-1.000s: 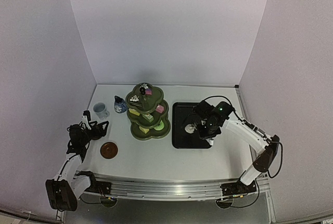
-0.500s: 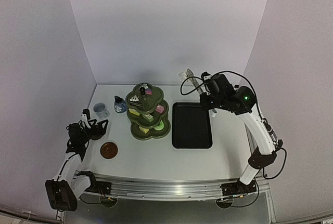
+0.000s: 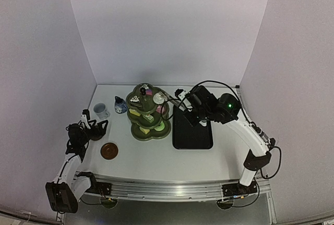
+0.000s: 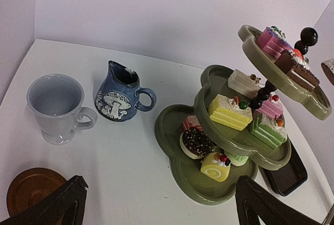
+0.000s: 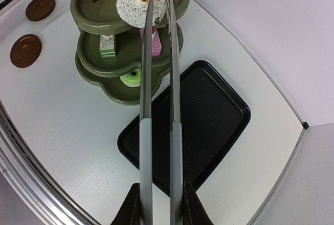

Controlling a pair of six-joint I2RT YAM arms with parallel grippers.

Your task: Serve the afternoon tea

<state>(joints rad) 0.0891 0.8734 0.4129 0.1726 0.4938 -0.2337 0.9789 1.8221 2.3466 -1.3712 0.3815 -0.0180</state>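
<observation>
The right gripper [image 5: 156, 204] is clamped on the tongs [image 5: 159, 105], whose tips pinch a round cherry-topped cake [image 5: 136, 3] just above the top tier of the stand [image 5: 104, 20]. That tier still has room; released off-centre, the cake could tumble off the rim. The left gripper [image 3: 97, 129], well left of the stand, gapes empty.

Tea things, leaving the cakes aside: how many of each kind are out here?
White mug: 1
Blue pot: 1
Brown coasters: 2
Three-tier stand: 1
Black tray: 1
Metal tongs: 1
Total: 7
</observation>
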